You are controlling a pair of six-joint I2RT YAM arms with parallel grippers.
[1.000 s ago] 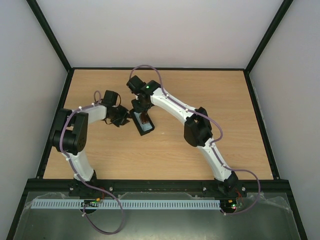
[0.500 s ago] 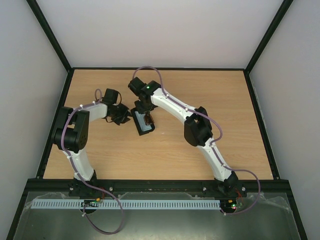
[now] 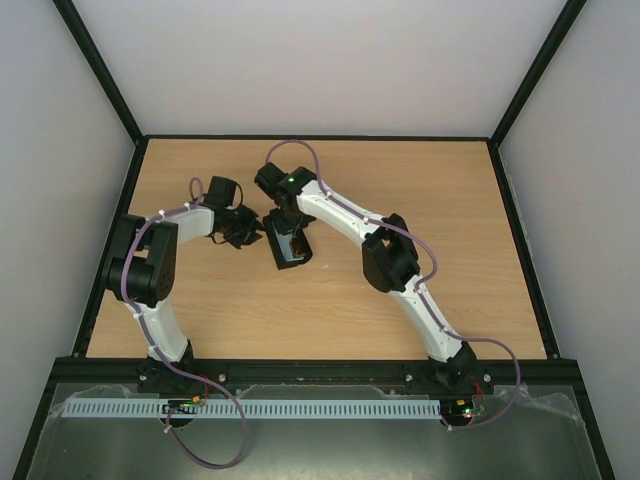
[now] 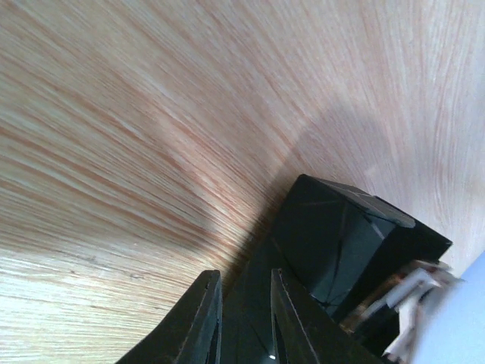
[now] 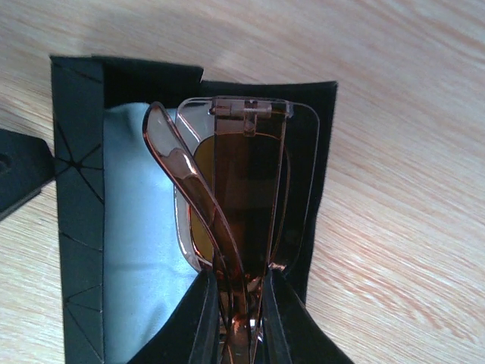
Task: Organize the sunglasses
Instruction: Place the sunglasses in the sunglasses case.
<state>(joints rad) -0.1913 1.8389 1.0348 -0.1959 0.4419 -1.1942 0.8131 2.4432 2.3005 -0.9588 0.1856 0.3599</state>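
Two hands are clamped: the left hand [image 4: 242,322] on an edge of the black case [image 5: 76,227], the right hand [image 5: 236,299] on the folded sunglasses [image 5: 242,182]. Within the last second the right hand has come down over the open case, so the sunglasses now hang above its blue cloth [image 5: 140,250], nearly stowed.

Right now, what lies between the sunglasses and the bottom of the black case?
A light blue cloth, seen in the right wrist view beneath the sunglasses.

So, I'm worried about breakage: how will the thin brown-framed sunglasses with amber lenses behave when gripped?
The thin brown-framed sunglasses look light and probably fragile, given their slim temples. Their glossy plastic may slip in the right gripper. Folded flat, they likely won't roll in the black folding case.
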